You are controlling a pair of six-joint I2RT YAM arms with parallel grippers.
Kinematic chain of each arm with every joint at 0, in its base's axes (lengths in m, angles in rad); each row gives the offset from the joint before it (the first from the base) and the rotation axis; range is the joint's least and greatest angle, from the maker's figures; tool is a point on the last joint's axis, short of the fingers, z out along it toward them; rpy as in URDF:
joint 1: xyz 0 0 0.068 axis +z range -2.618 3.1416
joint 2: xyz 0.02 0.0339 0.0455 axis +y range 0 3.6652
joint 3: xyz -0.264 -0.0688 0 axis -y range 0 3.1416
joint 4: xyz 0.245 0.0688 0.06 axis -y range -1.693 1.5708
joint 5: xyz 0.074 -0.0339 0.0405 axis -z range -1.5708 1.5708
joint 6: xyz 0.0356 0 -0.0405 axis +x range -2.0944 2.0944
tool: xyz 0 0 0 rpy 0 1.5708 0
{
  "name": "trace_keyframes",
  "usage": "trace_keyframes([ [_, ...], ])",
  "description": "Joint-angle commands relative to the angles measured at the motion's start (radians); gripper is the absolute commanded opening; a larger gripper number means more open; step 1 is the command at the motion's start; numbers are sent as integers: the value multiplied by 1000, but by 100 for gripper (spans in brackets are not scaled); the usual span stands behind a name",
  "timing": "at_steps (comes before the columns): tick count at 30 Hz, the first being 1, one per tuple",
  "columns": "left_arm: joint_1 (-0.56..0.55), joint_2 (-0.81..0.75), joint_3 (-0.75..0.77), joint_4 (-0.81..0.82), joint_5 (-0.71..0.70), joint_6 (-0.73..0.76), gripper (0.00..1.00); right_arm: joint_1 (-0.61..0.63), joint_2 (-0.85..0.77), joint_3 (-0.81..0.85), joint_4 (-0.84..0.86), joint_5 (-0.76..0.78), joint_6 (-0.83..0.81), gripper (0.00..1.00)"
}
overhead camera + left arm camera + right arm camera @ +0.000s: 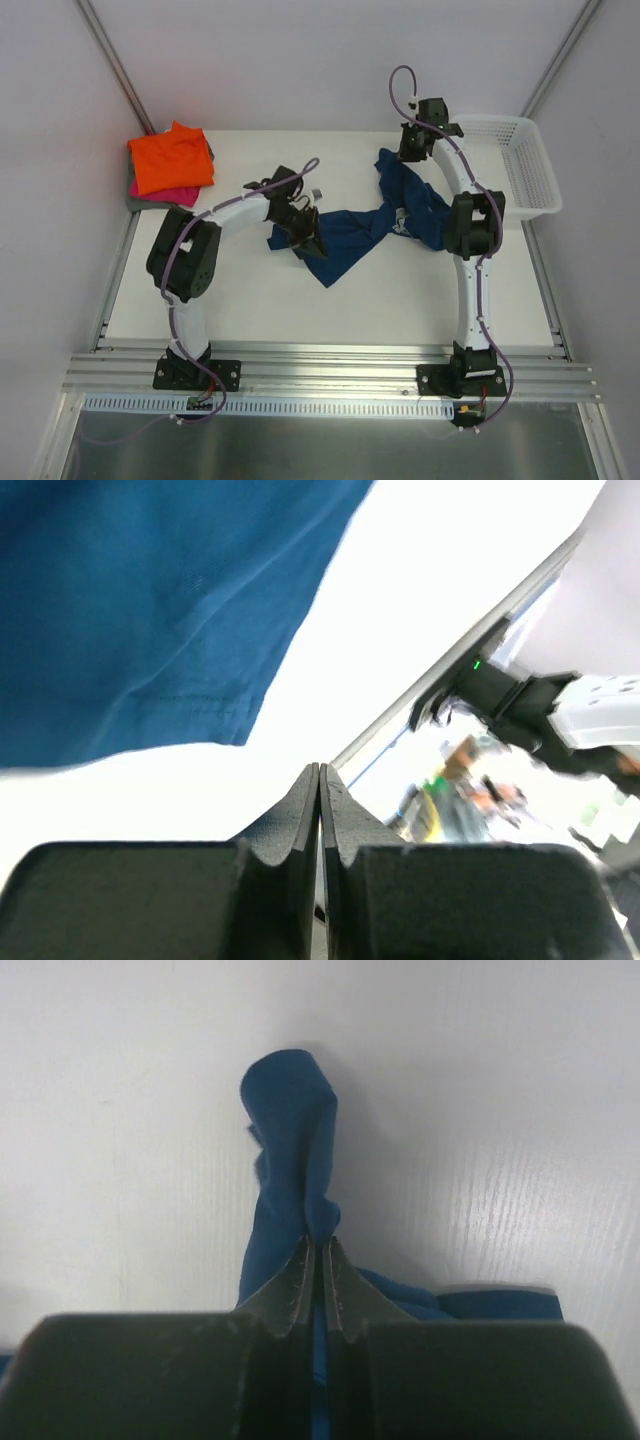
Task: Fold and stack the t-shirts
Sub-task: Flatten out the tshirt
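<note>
The navy blue t-shirt [350,235] lies crumpled across the middle of the table, with a bit of its pale print [403,222] showing near the right arm. My right gripper [410,153] is at the shirt's far end and is shut on a fold of its cloth [295,1130], which sticks out past the gripper [319,1242]. My left gripper [310,243] hangs over the shirt's near left part. In the left wrist view this gripper [320,770] is shut with nothing between the jaws, and the shirt [150,600] lies beyond the tips. A folded orange tee [170,160] tops a pink one [175,193] and a grey one [133,195] at the far left.
A white lattice basket [525,165] stands at the far right edge of the table [240,300]. Metal rails run along the table's near edge and both sides. The right arm's elbow [475,225] hangs over the shirt's right side.
</note>
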Motion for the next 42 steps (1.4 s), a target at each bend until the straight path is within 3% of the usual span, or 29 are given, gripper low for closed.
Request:
trace_keyframes([
  [1,69,-148,127,-61,-127,147,0,-5,-182,68,20,-8,-7,0],
  [6,181,-196,298,-115,-221,282,0,-12,-288,74,32,10,-31,0],
  [10,205,-245,274,-149,-185,286,0,-14,-366,21,29,18,-44,0],
  [11,199,-263,176,-149,-162,232,25,-17,-369,-1,27,14,-44,0],
  [13,151,-311,58,-149,-120,198,44,-16,-365,-16,18,7,-39,0],
  [14,132,-320,-46,-149,-99,185,47,-16,-344,-19,17,-5,-39,0],
  [17,57,-334,-157,-138,-74,155,43,-12,-297,-15,7,-6,-31,0],
  [23,37,-235,-147,-72,-33,89,63,-12,-205,16,-8,-34,-33,0],
  [35,-112,147,170,12,-10,-4,60,-12,-161,59,3,-42,-21,1],
  [42,-181,206,193,41,-7,-50,59,-14,-171,61,4,-45,-7,1],
])
